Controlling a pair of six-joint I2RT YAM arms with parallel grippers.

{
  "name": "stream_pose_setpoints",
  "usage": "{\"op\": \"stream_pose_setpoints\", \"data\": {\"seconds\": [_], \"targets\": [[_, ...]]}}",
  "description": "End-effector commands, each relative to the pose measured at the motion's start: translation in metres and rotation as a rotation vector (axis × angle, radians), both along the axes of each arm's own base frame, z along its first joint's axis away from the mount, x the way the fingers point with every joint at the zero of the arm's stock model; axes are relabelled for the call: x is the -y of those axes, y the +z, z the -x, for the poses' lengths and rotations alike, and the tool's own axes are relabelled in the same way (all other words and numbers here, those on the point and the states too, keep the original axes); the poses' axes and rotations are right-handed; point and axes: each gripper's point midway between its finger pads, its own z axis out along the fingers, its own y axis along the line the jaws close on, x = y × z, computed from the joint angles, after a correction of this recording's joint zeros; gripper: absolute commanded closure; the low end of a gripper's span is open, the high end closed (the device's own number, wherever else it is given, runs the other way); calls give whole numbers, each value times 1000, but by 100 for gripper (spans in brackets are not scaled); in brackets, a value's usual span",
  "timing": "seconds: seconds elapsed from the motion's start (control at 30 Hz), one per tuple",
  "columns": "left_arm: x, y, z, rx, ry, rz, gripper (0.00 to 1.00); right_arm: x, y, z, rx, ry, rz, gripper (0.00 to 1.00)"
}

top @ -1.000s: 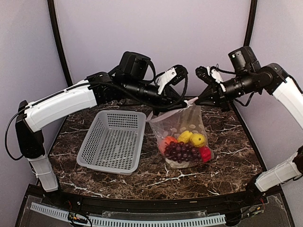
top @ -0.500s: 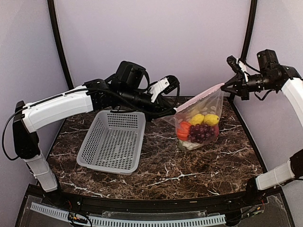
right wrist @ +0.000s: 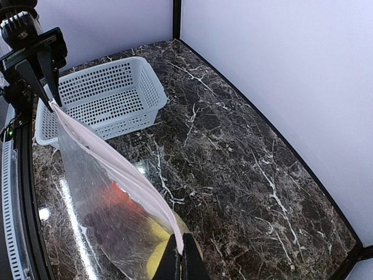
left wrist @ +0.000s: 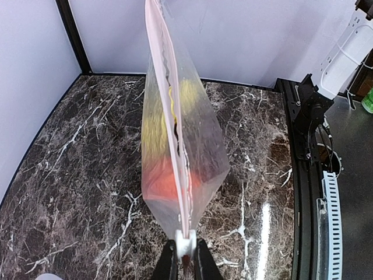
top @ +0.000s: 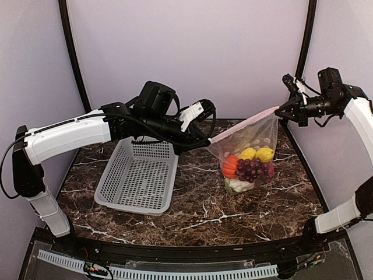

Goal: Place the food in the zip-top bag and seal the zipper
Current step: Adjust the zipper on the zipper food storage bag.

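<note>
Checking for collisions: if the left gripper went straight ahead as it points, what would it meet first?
The zip-top bag, whose zipper end the left gripper pinches; farther along that line, probably the tabletop.

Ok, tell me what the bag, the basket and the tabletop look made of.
Zip-top bag: thin clear plastic film, glossy; food shows through.
Basket: grey moulded plastic, matte, perforated all over.
Table: dark white-veined marble look, polished, reflecting light; stone or laminate, cannot tell.
</note>
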Motion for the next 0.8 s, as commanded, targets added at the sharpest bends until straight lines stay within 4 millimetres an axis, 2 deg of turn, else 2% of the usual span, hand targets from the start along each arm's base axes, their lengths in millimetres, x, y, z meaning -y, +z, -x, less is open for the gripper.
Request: {"op": "stream_pose_setpoints", "data": {"seconds": [0.0, 0.2, 0.5, 0.57, 0.63, 0.67, 0.77], "targets": [[-22, 1, 3, -18, 26, -24, 98, 13, 9, -21, 93, -46, 15, 100], [-27, -5, 0, -24, 43, -29, 99, 16, 5, -24, 81, -51, 7, 100], [-22, -4, -5, -27, 43, -7, 99, 16, -4, -25, 60, -38, 8, 98], [-21, -1, -5, -28, 38, -3, 99, 14, 0, -18, 60, -21, 11, 80], [-18, 6, -5, -30, 28, 12, 99, 7, 15, -3, 72, 27, -8, 65], [-15, 12, -4, -30, 16, 32, 99, 1, 21, 4, 87, 53, -7, 55], [-5, 26, -1, -32, -15, 106, 99, -36, 20, 33, 99, 176, 30, 41]]}}
